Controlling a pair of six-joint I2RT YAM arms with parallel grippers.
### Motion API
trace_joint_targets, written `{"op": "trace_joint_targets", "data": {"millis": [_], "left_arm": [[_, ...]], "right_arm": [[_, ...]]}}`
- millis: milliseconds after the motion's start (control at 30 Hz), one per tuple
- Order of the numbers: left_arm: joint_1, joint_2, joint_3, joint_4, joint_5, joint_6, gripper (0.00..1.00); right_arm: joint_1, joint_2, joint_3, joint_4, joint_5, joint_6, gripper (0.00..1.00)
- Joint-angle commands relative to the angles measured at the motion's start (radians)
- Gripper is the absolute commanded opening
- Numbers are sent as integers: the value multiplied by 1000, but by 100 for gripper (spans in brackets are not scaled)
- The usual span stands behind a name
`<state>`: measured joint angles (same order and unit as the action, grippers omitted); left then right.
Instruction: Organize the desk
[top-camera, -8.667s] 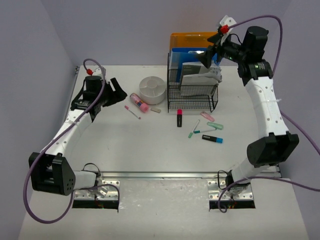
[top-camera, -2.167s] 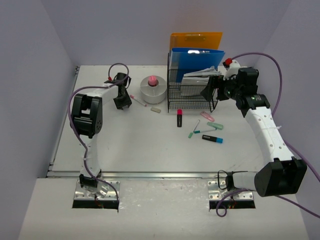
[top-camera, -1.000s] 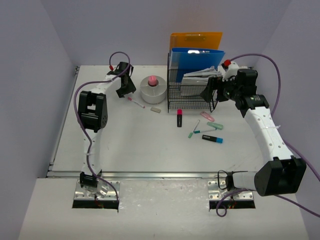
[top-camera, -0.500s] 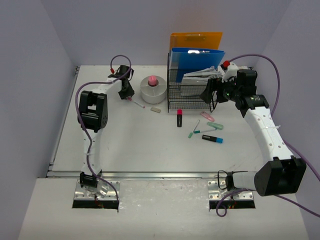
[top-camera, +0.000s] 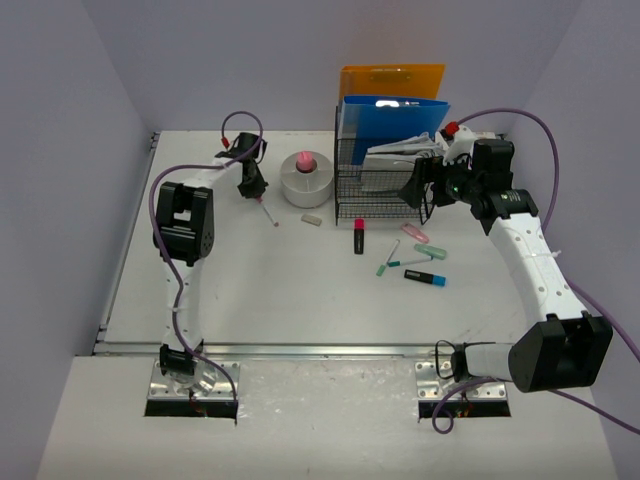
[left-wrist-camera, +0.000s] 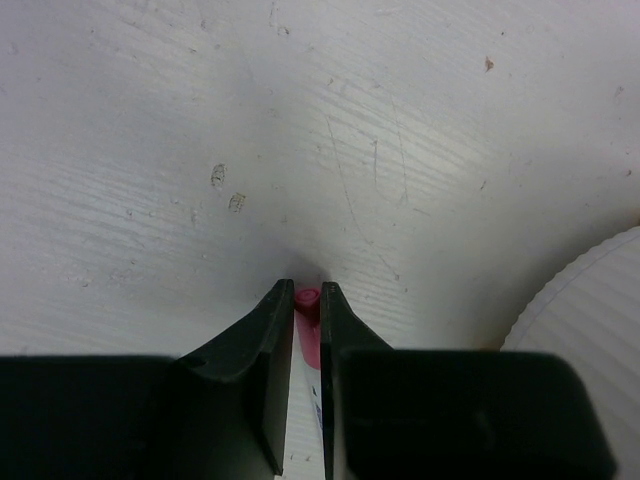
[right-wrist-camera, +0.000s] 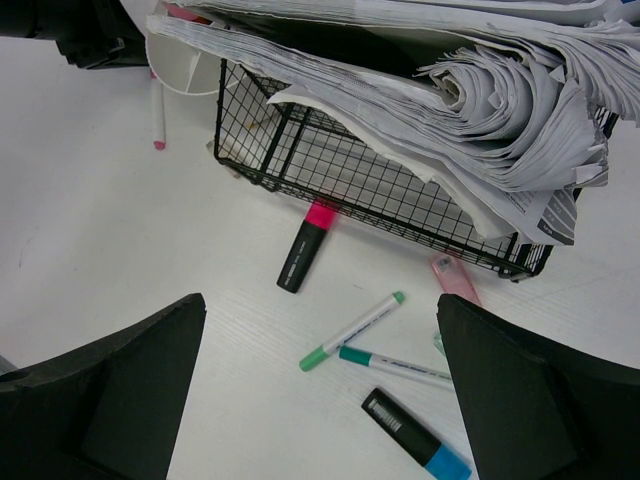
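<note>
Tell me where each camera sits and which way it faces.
Top external: above and behind the robot, looking down on the white desk; both arms show.
Left wrist: close over the desk, looking down; left gripper shut on a pink-capped white pen.
Right wrist: facing the black wire basket of papers; fingers of the open right gripper frame it.
Shared: top and right wrist both show the black pink-capped highlighter.

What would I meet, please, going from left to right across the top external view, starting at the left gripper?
The left gripper, shut on the pink pen → round white container → pink-capped black marker → blue-capped black marker.
</note>
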<state>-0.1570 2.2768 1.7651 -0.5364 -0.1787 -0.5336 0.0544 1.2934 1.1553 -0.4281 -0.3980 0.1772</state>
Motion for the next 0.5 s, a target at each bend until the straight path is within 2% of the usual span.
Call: {"op": "trace_joint_targets", "data": {"millis": [0, 300, 467], "left_arm": [[10, -21, -36, -60, 8, 22, 0], [19, -68, -33, -54, -4, 58, 0], [19, -144, -34, -21, 23, 72, 0]], "right_arm": [[-2, -3, 26, 15, -14, -4, 99], [-2, -6, 23, 23, -25, 7, 99], [-3, -6, 23, 24, -32, 14, 99]]}}
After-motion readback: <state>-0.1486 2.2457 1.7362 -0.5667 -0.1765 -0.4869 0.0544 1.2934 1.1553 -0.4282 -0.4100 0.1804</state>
